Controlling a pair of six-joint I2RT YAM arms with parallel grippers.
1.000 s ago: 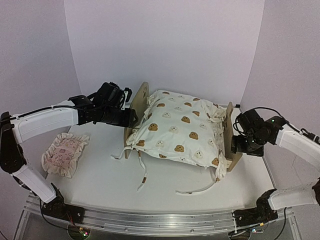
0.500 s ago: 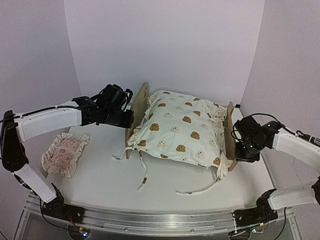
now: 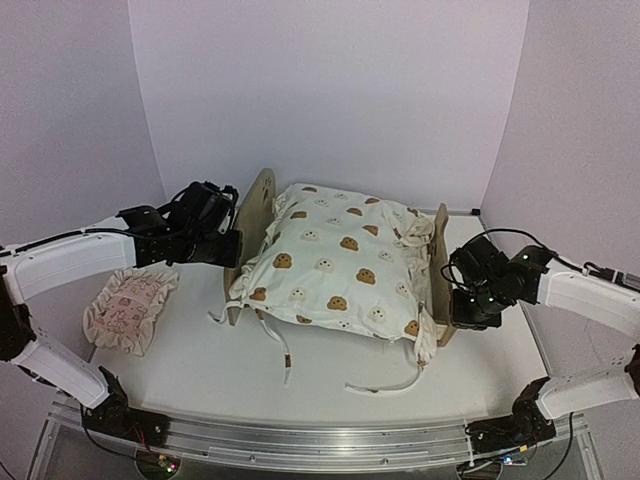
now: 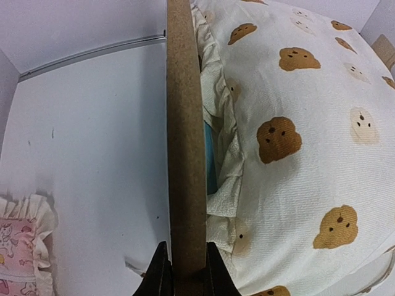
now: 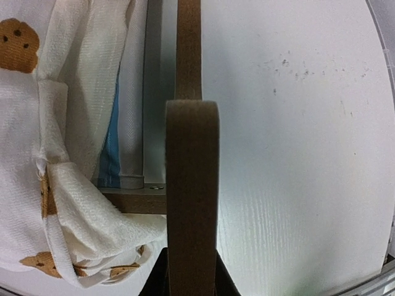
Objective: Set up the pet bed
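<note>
The pet bed, a light plywood frame, stands mid-table under a cream bear-print quilt (image 3: pixel 340 262). My left gripper (image 3: pixel 233 250) is shut on the edge of the rounded headboard (image 3: pixel 256 212). In the left wrist view the board's edge (image 4: pixel 185 135) runs up from between the black fingers of the gripper (image 4: pixel 185 279), with a sliver of blue mattress (image 4: pixel 211 161) beside the quilt (image 4: pixel 296 154). My right gripper (image 3: pixel 453 298) is shut on the low footboard (image 3: pixel 440 262). The right wrist view shows that board (image 5: pixel 191 203) clamped in the gripper (image 5: pixel 190 281), next to the striped mattress (image 5: pixel 112 148).
A small pinkish ruffled pillow (image 3: pixel 128 305) lies at the left of the table, its corner also in the left wrist view (image 4: pixel 18 246). Quilt ties (image 3: pixel 385 380) trail over the table in front of the bed. Purple walls stand close on both sides and behind.
Both grippers have closed onto the end boards. The whole bed, with the quilt on it, has shifted to the left and slightly nearer, carried between the two arms.
</note>
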